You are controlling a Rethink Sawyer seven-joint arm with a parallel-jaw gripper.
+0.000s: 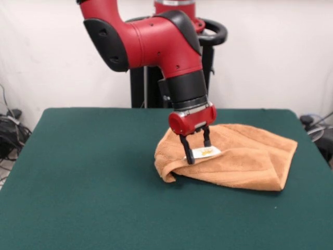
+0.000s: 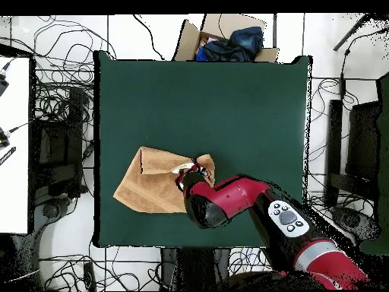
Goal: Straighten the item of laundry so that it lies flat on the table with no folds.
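Now, tool [image 1: 199, 150] on the folded towel [image 1: 244, 159]
Right of centre on the green counter [image 1: 88, 177], the orange towel lies folded over; tool fingers stand fully open, straddling its white tag [image 1: 205, 152].

free: bare green felt of the table [image 1: 93, 177] from the front view's left edge to the middle, plus the near strip | blocked: folded towel [image 1: 244, 156] heaped toward the right edge | overhead: arm [image 1: 166, 47] reaches in from the far edge above the towel's left end
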